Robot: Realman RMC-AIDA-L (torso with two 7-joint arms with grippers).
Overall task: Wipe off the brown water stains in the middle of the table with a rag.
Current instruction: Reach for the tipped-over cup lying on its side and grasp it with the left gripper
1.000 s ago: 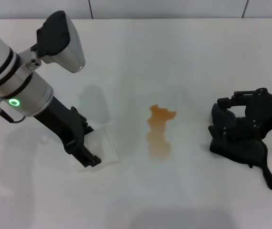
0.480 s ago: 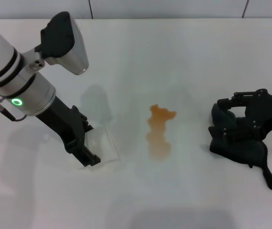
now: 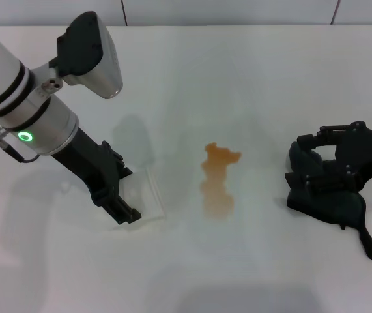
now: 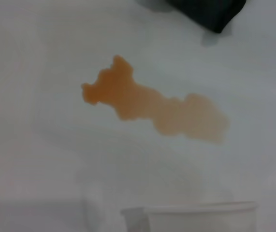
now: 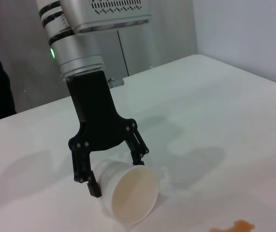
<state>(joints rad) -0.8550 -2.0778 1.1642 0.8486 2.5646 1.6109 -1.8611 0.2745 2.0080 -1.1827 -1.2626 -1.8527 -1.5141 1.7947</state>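
Note:
The brown water stains (image 3: pixel 217 179) lie as an orange-brown blotch in the middle of the white table (image 3: pixel 238 78); the stains (image 4: pixel 152 104) also fill the left wrist view. At the right, the dark rag (image 3: pixel 335 205) lies crumpled on the table with its tail pointing toward me. My right gripper (image 3: pixel 313 171) hangs above it, fingers open. A corner of the rag (image 4: pixel 210 12) shows in the left wrist view. My left gripper (image 3: pixel 122 205) is left of the stains, its fingers (image 5: pixel 93 186) open at a tipped cup.
The translucent cup (image 3: pixel 145 194) lies on its side on the table, its mouth (image 5: pixel 137 193) facing the stains and its inside white. Its rim (image 4: pixel 196 210) edges the left wrist view. Bare white tabletop surrounds the stains on all sides.
My left arm has shifted slightly to the right and leaned a little, and the cup has barely moved. The right gripper, rag and stains are unchanged.

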